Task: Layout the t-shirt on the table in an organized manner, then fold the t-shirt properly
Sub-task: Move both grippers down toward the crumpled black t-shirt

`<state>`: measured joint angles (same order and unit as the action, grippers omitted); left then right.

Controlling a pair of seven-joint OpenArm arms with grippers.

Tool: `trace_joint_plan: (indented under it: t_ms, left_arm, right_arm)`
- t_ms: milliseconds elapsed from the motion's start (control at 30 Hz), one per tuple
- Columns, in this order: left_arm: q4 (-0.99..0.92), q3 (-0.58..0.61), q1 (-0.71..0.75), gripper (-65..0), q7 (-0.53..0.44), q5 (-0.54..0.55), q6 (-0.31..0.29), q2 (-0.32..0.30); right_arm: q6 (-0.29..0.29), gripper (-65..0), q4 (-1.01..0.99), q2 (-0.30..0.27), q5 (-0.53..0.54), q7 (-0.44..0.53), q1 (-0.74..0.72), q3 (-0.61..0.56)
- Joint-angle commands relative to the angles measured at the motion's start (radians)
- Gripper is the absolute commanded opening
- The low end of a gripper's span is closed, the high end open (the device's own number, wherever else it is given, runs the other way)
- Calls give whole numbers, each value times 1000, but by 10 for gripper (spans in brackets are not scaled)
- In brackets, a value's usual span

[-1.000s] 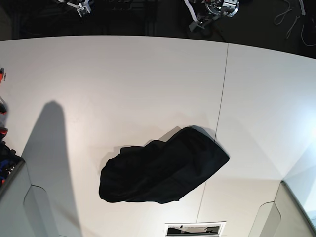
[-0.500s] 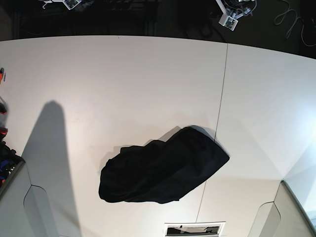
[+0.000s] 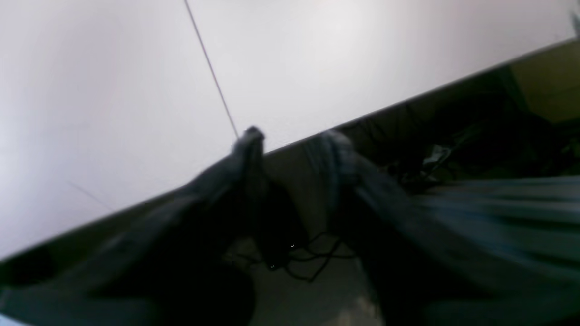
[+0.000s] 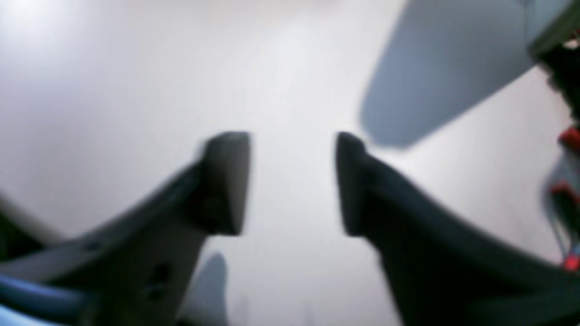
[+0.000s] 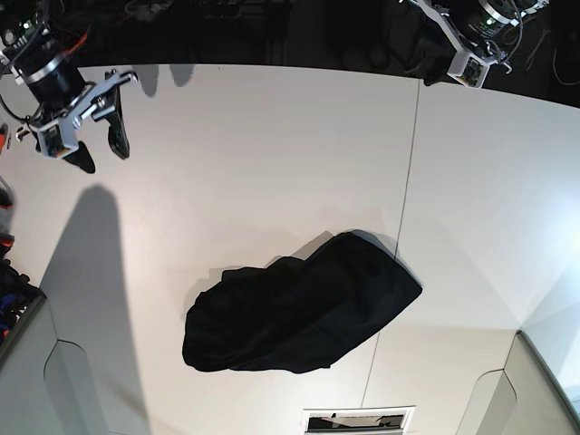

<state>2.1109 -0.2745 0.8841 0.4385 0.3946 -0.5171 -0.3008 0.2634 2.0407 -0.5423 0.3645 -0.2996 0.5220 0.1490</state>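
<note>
The black t-shirt (image 5: 299, 304) lies crumpled in a slanted heap on the white table (image 5: 272, 154), plain side up, a little to the near side of the middle. My right gripper (image 5: 101, 149) hovers open over the table's far left corner, well away from the shirt. In the right wrist view its fingers (image 4: 226, 181) stand apart over bare tabletop (image 4: 136, 90). My left gripper (image 3: 292, 138) is open and empty at the far table edge (image 3: 317, 54); its arm (image 5: 471, 41) shows at the far right.
A thin dark seam (image 5: 405, 208) runs down the table right of the middle, under the shirt's right end. Red and blue items (image 5: 7, 290) sit at the left edge. A white-framed opening (image 5: 358, 420) lies at the near edge. Beyond the far edge it is dark.
Both arms have swung in from beyond the far edge toward the table. Both grippers have opened. The t-shirt has not moved.
</note>
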Motion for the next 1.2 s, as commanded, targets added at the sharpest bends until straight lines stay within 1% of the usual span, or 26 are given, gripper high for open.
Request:
trace_joint_plan:
  t_ms: [0, 33, 100, 200, 267, 367, 467, 567, 633, 767, 833, 900, 1000, 1100, 1167]
  left_arm:
    - [15, -5, -1, -332, -19, 16, -3, -23]
    - [15, -5, -10, -309, -19, 15, -3, -38]
    - [14, -5, -36, -303, -16, 13, -2, -68]
    - [8, -5, -84, -303, 8, 13, 40, -113]
    - [-13, -5, -123, -302, 11, 13, 59, -145]
    - [-76, 4, -204, -302, 10, 41, 61, -192]
    - [-157, 32, -309, -301, 11, 77, 61, -222]
    - [-248, 90, -423, -299, 12, 81, 61, -240]
    - [-308, 139, -499, -270, 11, 80, 60, -243]
    - [-422, 237, -658, -259, 7, 80, 61, -242]
    - [-472, 277, -730, -259, 6, 80, 61, -242]
    - [-521, 310, -795, -259, 7, 79, 61, -236]
    - [-602, 348, -883, -259, 4, 77, 61, -212]
    - [-680, 377, -957, -259, -13, 75, 61, -182]
    - [-726, 386, -998, -259, -16, 69, 61, -157]
  right_arm:
    - [-6, -285, -5, 7, 13, 16, -45, -6]
    - [-5, -283, -29, 26, 16, 16, -93, -19]
    - [-6, -283, -89, 76, 17, 14, -183, -49]
    - [-6, -283, -215, 163, 5, 12, -295, -103]
    - [-6, -283, -313, 224, -31, 15, -354, -129]
    - [-6, -283, -440, 313, -55, 19, -430, -136]
    - [-8, -283, -539, 386, -86, 42, -504, -136]
    - [-40, -283, -622, 450, -134, 64, -578, -135]
    - [-66, -283, -670, 484, -169, 65, -622, -135]
    - [-107, -283, -753, 542, -236, 95, -697, -135]
    - [-111, -283, -788, 560, -262, 111, -725, -135]
    - [-111, -283, -818, 570, -280, 124, -744, -135]
    - [-113, -283, -861, 573, -283, 129, -772, -135]
    - [-161, -283, -878, 573, -304, 158, -782, -135]
    - [-179, -283, -879, 573, -322, 169, -782, -135]
